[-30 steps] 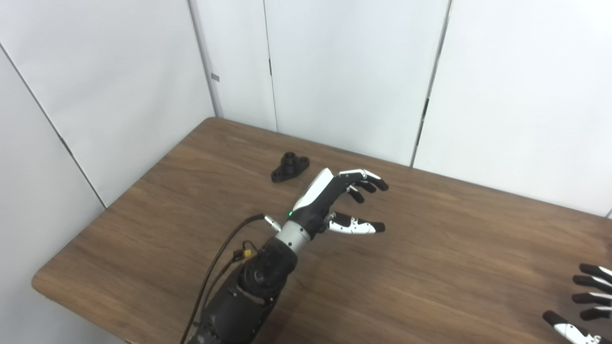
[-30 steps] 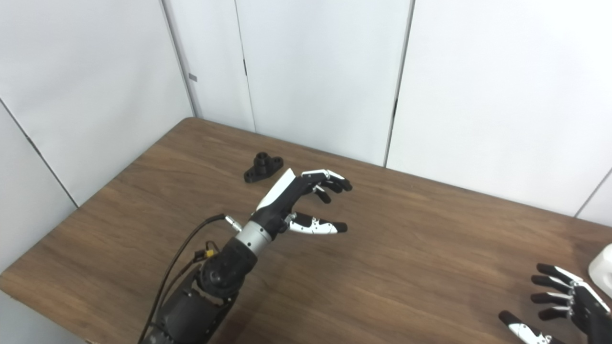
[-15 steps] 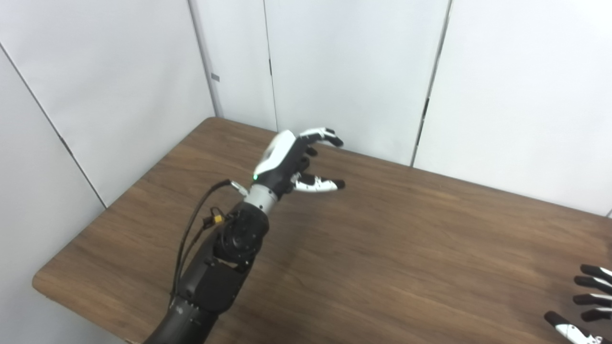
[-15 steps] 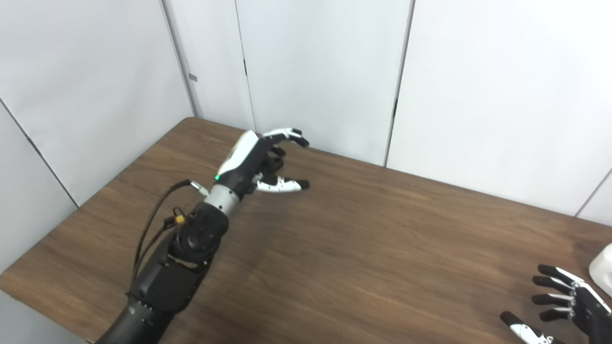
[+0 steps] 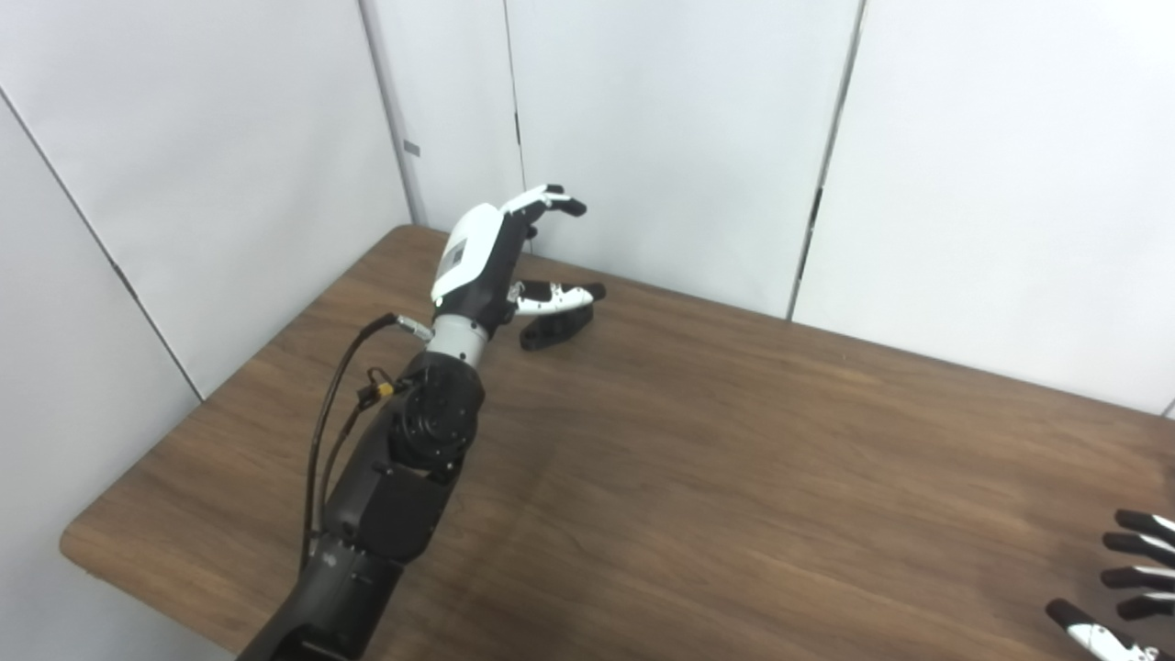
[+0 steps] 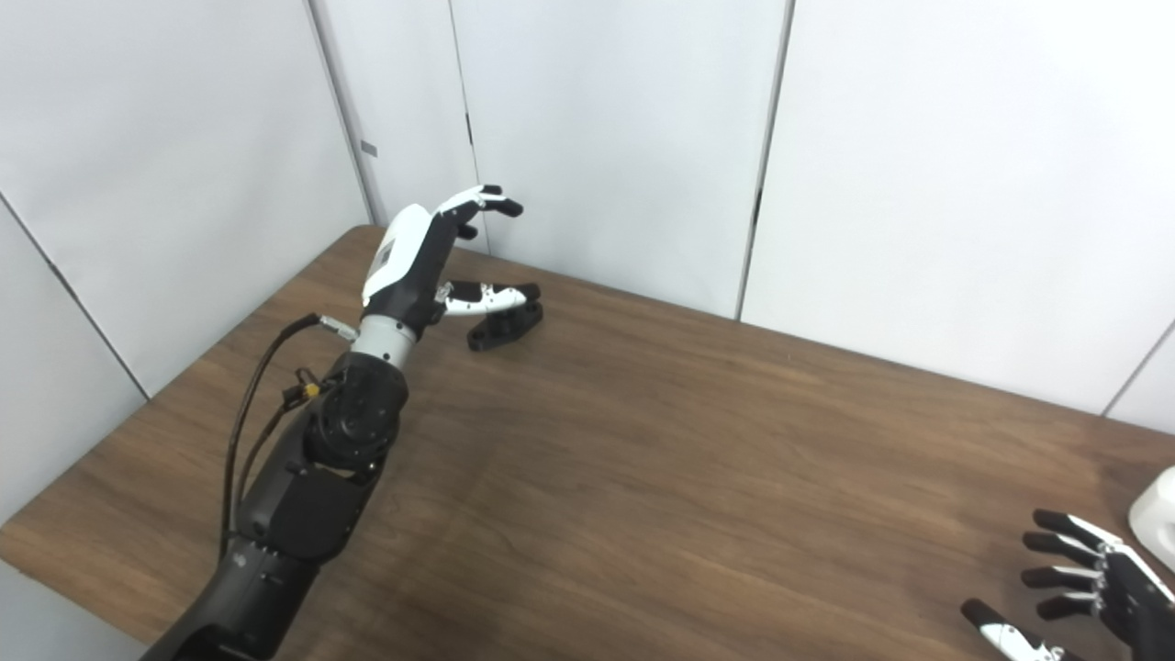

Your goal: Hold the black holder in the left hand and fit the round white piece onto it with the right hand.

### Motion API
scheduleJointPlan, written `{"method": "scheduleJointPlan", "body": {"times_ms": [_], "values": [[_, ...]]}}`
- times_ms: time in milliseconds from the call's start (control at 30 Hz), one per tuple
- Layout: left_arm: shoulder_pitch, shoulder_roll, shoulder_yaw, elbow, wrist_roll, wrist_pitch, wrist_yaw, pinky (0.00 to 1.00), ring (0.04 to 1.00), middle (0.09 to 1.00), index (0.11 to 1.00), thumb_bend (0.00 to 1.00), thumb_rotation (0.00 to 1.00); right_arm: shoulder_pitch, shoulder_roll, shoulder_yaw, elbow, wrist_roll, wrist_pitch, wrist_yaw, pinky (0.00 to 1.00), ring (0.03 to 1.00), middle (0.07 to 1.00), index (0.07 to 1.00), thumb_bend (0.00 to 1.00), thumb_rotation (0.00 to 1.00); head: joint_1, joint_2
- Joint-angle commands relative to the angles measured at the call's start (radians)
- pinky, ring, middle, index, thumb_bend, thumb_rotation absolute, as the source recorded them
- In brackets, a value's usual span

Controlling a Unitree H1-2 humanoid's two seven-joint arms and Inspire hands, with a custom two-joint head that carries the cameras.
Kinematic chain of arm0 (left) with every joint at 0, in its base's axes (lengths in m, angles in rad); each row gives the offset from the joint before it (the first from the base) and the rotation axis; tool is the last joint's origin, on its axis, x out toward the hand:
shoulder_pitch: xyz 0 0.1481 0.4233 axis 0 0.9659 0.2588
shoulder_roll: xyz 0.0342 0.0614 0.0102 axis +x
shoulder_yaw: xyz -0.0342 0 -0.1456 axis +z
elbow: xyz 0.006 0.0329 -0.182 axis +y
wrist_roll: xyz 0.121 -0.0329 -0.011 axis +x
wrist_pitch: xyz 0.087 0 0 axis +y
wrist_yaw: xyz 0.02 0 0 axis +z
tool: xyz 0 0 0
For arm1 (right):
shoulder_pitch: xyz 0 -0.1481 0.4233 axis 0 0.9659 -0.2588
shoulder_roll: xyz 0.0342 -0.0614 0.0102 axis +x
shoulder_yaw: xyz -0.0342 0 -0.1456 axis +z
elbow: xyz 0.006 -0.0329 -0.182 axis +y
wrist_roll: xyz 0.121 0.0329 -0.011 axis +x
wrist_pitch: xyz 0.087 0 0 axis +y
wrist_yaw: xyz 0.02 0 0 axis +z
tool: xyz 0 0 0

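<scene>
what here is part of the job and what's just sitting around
Part of the job:
- black holder, on the table beside the open left hand
- white piece, only partly in view at the right edge
- open right hand, waiting near it

Just there:
- wooden table
- white wall panels

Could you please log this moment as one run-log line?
left robot hand: open, above black holder | right robot hand: open, idle | white piece: untouched

The table (image 5: pixel 734 477) is dark brown with a streaked wood grain. The holder (image 5: pixel 555 328) is plain black. The left robot hand (image 5: pixel 500 262) is white-backed with black fingertips, as is the right robot hand (image 6: pixel 1092 588); beside it sits a white piece (image 6: pixel 1158 516).
</scene>
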Motion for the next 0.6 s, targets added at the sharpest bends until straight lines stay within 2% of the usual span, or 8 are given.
{"method": "scheduleJointPlan", "body": {"times_ms": [0,67,167,300,567], "values": [[-0.045,0.036,0.007,0.001,0.023,0.018,0.019,0.74,0.974,0.949,0.78,0.86,0.11,-0.021,-0.015,-0.008,-0.035,0.01,-0.023,-0.002,0.42,0.558,0.67,0.711,0.55,0.0,0.0,0.001],[-0.047,0.043,-0.001,0.01,0.042,0.039,0.025,0.76,0.995,0.969,0.792,0.89,0.12,-0.019,-0.015,-0.009,-0.035,0.01,-0.026,-0.003,0.42,0.556,0.668,0.71,0.55,0.01,0.0,0.001],[-0.058,0.053,-0.016,0.028,0.098,0.099,0.033,0.84,1.0,0.995,0.8,0.96,0.2,-0.017,-0.016,-0.01,-0.038,0.008,-0.021,-0.003,0.42,0.552,0.665,0.709,0.55,0.03,-0.001,0.002],[-0.077,0.061,-0.026,0.063,0.127,0.142,0.041,0.92,1.0,1.0,0.782,1.0,0.24,-0.018,-0.014,-0.012,-0.042,0.011,-0.014,-0.002,0.42,0.548,0.662,0.707,0.56,0.02,-0.002,0.004],[-0.103,0.094,-0.075,0.125,0.181,0.226,0.014,0.87,1.0,1.0,0.77,1.0,0.34,-0.018,-0.014,-0.011,-0.044,0.012,-0.014,-0.001,0.42,0.547,0.662,0.706,0.56,0.01,-0.006,0.008]]}}
